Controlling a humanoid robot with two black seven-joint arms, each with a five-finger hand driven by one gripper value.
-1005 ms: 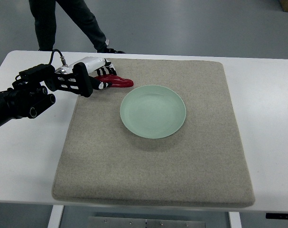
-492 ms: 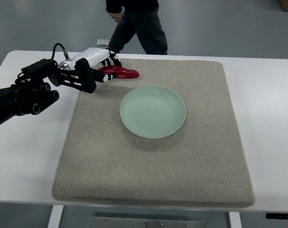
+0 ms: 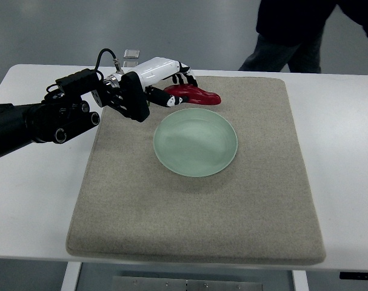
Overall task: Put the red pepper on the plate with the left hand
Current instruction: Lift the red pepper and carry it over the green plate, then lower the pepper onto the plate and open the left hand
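Beside plate [image 3: 195,142] rim, left hand [image 3: 165,79] gripping glossy red pepper [image 3: 193,96] — curved

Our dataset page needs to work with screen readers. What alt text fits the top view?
The robot's left hand holds a red pepper just above the far rim of an empty green plate. The plate sits on a beige mat covering a white table, and a person stands behind the table.
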